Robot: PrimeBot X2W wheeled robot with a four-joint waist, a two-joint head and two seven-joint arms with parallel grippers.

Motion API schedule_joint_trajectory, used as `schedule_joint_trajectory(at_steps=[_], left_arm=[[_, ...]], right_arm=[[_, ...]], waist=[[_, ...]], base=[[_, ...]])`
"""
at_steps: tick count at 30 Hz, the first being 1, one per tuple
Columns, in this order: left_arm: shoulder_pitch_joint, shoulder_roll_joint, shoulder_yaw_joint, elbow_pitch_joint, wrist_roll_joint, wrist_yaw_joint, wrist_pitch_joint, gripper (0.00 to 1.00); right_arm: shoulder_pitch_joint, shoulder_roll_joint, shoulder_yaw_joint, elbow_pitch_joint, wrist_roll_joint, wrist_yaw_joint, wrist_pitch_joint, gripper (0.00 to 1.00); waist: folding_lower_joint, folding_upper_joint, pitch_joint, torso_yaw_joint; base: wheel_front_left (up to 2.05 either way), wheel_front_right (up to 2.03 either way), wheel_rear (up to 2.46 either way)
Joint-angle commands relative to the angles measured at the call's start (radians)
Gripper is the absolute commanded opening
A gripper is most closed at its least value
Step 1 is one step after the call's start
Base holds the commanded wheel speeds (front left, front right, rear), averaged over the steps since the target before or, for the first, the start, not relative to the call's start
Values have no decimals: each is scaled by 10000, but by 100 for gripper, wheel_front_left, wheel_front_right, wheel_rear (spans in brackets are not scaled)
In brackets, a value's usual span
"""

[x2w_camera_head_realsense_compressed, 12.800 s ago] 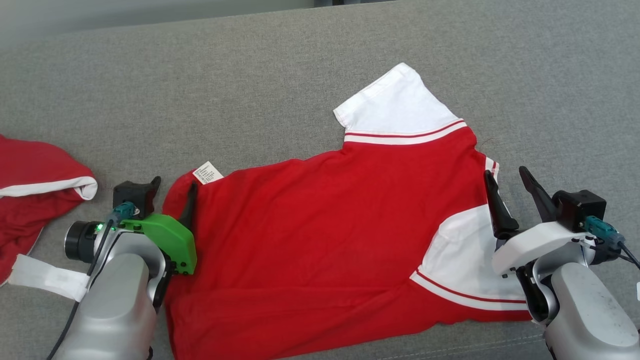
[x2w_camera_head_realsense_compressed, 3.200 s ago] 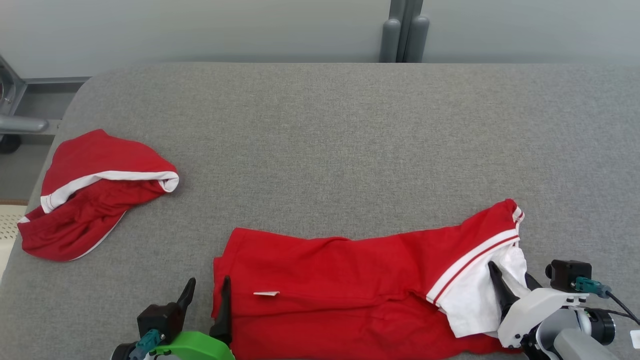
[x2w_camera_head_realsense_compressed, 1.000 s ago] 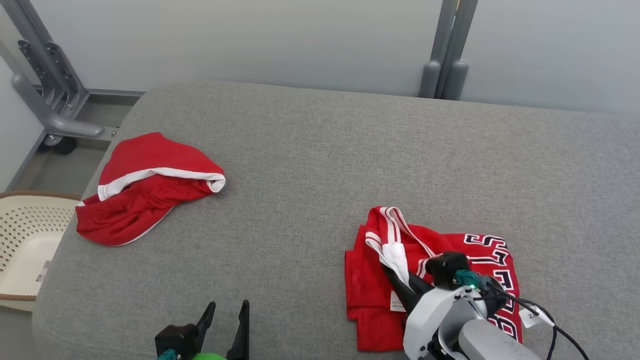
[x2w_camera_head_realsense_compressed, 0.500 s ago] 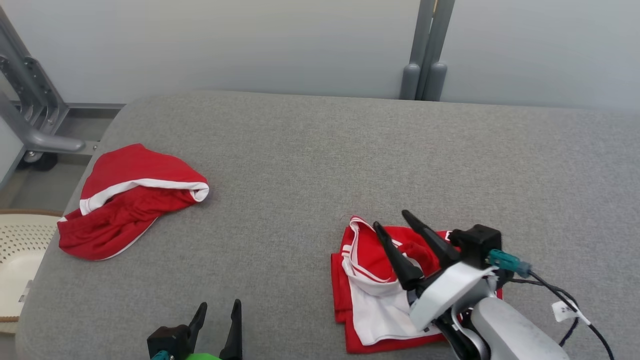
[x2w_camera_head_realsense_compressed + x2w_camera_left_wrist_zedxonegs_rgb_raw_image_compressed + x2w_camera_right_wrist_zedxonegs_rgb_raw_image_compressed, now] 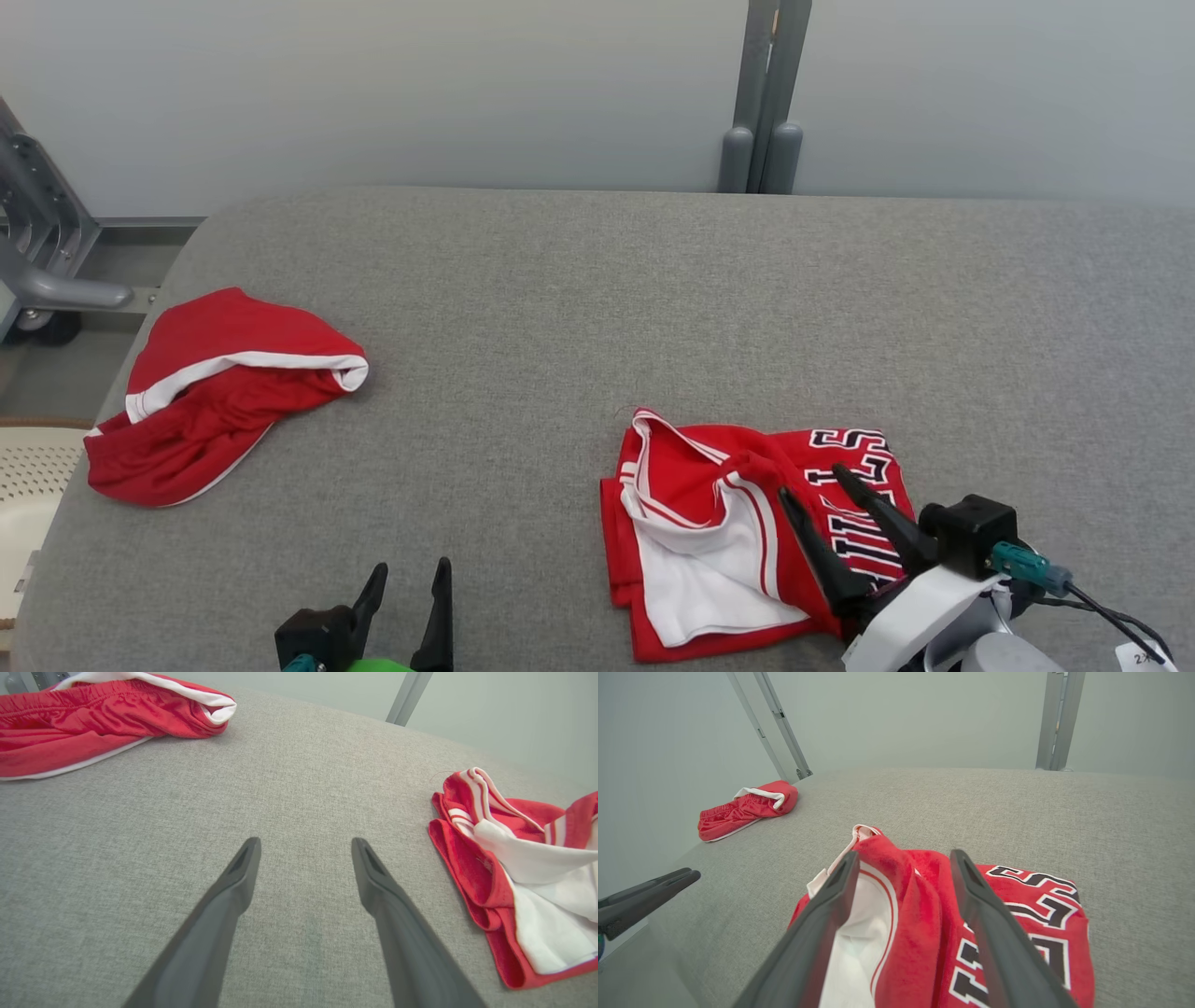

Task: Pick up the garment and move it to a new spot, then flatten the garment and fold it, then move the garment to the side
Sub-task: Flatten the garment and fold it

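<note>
Right gripper [image 5: 810,481] opened, folded garment [image 5: 681,471] let go on the grey cushion [image 5: 579,308]
Nearest the camera, the left gripper [image 5: 411,566] is held wide open and empty over bare cushion, well apart from the cloth; the right gripper's jaws are spread to either side of a raised ridge of red fabric, which is not pinched. The garment is left in a loose, lumpy fold at the front right of the cushion, white sleeve on top and black lettering showing. One second earlier the cloth already lay loose under the right gripper's open fingers. The fold is judged made but untidy, with the move to the side still owed. Further back on the left, a second red garment [image 5: 215,392] has not been touched, although the head camera's view has been shifted
</note>
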Motion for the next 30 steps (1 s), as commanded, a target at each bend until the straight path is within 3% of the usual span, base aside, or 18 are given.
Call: schedule_joint_trajectory(at_steps=[1, 15, 16, 20, 30], left_arm=[[121, 30, 9, -23, -2, -19, 9, 100], [37, 29, -102, 1, -105, 18, 9, 100], [28, 29, -107, -2, -112, 22, 9, 100], [-9, 29, -110, -15, -117, 25, 9, 100], [3, 29, 14, 81, 120, -70, 8, 100]], right_arm=[[27, -11, 74, -11, -76, -9, 7, 100], [-915, 340, 330, 1349, -853, -9, 631, 100], [-963, 366, 369, 1410, -857, -9, 661, 90], [-1124, 446, 579, 1574, -884, -9, 722, 0], [-1078, 305, 2010, 1079, -322, -9, 429, 0]], waist=[[0, -1, 6, 20], [0, -1, 180, 589], [0, -1, 197, 601], [0, -1, 229, 596], [0, -1, 123, 505]], base=[[0, 0, 0], [0, 0, 0], [0, 0, 0], [0, 0, 0], [0, 0, 0]])
